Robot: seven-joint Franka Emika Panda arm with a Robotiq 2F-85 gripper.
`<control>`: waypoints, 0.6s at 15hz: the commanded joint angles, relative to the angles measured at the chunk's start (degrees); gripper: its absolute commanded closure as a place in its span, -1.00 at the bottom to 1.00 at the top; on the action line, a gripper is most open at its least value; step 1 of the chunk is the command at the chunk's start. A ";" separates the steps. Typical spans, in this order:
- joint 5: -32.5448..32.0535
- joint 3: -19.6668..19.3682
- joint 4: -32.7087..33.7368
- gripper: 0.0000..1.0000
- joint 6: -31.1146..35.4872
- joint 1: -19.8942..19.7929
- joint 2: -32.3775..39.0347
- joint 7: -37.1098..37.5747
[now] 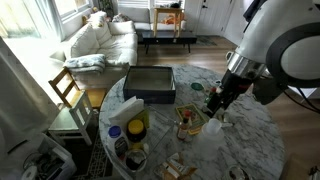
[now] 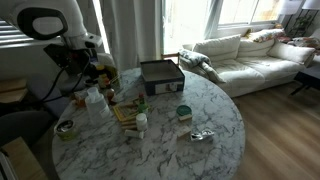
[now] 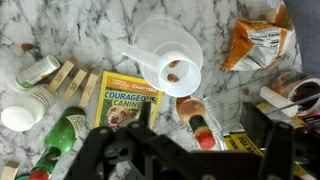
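Note:
My gripper [image 3: 196, 142] hangs open and empty over a cluttered marble table [image 3: 60, 25]. Directly below it, between the fingers, lies a small brown bottle with a red cap [image 3: 194, 122], not touched. Just beyond is a white plastic scoop [image 3: 168, 58] holding a few brown bits. A yellow "Courageous Canine" book [image 3: 126, 102] lies to the left. An orange snack bag [image 3: 256, 42] lies at the upper right. In both exterior views the gripper [image 1: 215, 101] [image 2: 99, 71] hovers well above the table near its edge.
A dark flat box [image 1: 150, 84] [image 2: 161, 75] sits on the table. A green bottle [image 3: 58, 138], white bottle [image 3: 20, 116], wooden blocks [image 3: 74, 80] and a tin [image 3: 38, 70] lie left. A green-lidded jar [image 2: 184, 112] and foil [image 2: 202, 135] lie mid-table. A sofa [image 1: 100, 40] and chair [image 1: 64, 90] stand nearby.

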 commanded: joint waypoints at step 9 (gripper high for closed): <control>-1.50 -1.71 7.60 -0.99 -23.11 0.66 -7.55 -11.53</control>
